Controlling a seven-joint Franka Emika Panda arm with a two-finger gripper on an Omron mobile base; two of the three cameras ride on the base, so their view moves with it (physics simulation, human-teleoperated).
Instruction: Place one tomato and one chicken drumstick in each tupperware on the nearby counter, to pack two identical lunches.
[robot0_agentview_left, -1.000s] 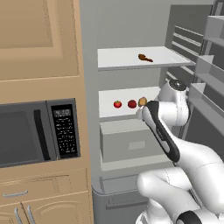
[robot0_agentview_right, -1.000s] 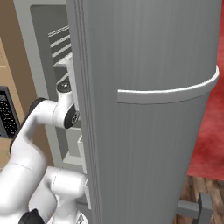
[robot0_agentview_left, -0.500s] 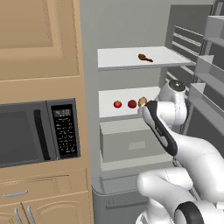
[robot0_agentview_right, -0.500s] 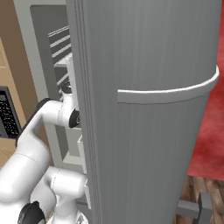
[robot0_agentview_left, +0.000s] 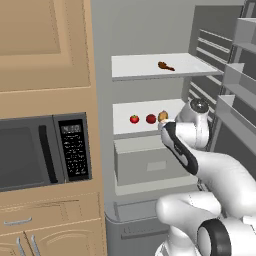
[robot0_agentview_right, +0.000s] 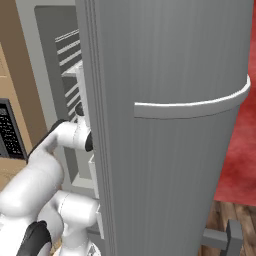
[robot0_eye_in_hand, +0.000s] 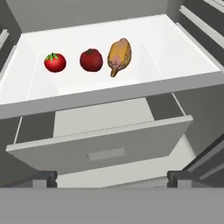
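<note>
The robot is at the open fridge, at the stage of fetching the food; nothing is held yet. Its gripper hangs in front of the middle shelf with its two fingertips spread wide apart and nothing between them. On that shelf three items lie in a row: a bright tomato at one end, a darker tomato next to it, and a drumstick just beside that one, nearly touching. A second drumstick lies on the shelf above. Below the middle shelf a drawer stands partly pulled out. The next move likely calls for the hand to go forward over the shelf edge and line up on one item, probably the drumstick or the darker tomato, then come down around it without nudging its close neighbour.
</note>
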